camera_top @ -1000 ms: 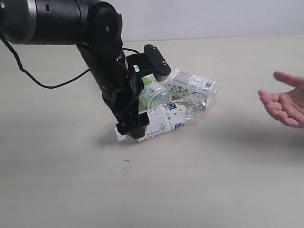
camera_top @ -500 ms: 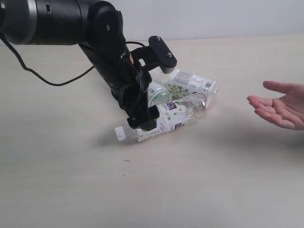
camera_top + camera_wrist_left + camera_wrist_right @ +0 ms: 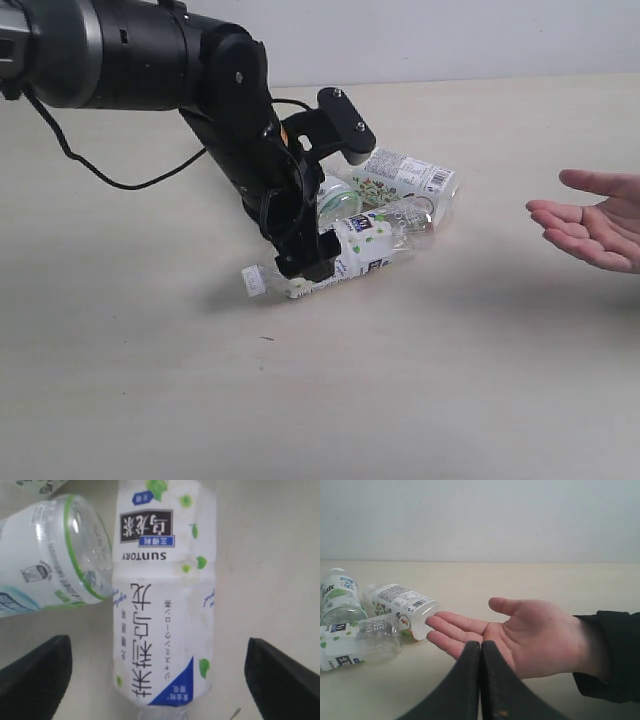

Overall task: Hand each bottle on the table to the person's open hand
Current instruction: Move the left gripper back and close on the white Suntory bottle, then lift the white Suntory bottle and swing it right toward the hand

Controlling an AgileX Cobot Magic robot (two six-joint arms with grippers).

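Observation:
Three clear bottles lie in a cluster on the table. The front one has a white label with a blue corner and a white cap. Behind it lie a green-labelled bottle and a white-labelled one. My left gripper is open and straddles the front bottle near its neck, with its fingers clear of both sides. The person's open hand waits palm up at the right. My right gripper is shut and empty, in front of that hand in its wrist view.
A black cable trails over the table behind the left arm. The person's dark sleeve shows at the wrist. A pale wall stands behind the table's far edge.
The left arm has moved right and settled over the front bottle, jaws still open. The person's hand has stayed at the right with its palm up.

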